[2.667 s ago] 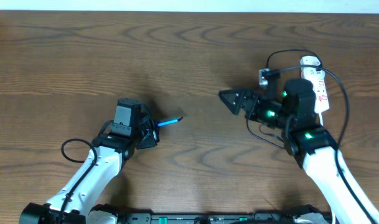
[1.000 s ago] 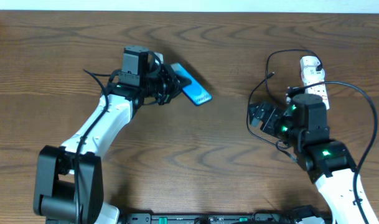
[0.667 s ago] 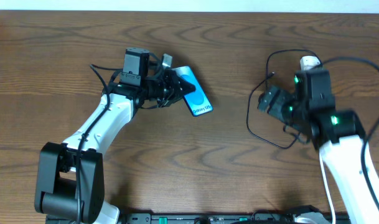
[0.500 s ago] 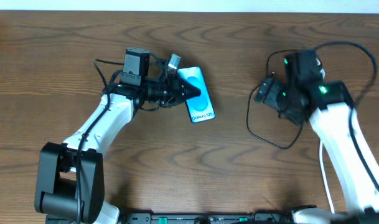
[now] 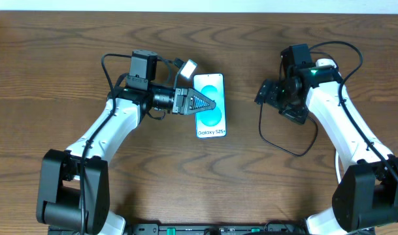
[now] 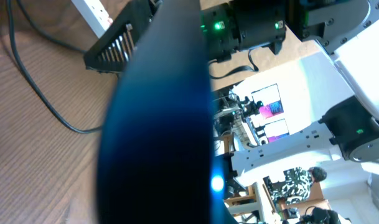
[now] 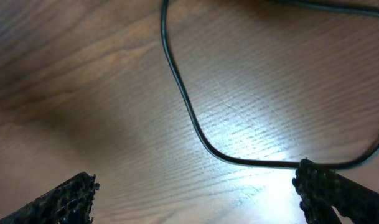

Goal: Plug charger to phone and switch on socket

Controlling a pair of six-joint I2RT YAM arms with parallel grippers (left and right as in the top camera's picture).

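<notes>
Overhead camera: the left end effector [image 5: 202, 103] is clamped on the phone [image 5: 210, 121], screen up over the middle of the tabletop [image 5: 68, 59]. The right end effector [image 5: 265, 95] is wide apart and empty above the charger [image 7: 188, 111]. Its cable is thin, so the fingers could miss it. A second ago the phone was tilted; now it faces straight up.

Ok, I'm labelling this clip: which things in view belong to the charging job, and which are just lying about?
Job: the phone, the charger cable, the socket strip.
Lying about: nothing else shows on the table; only background screens in the left wrist view.
</notes>
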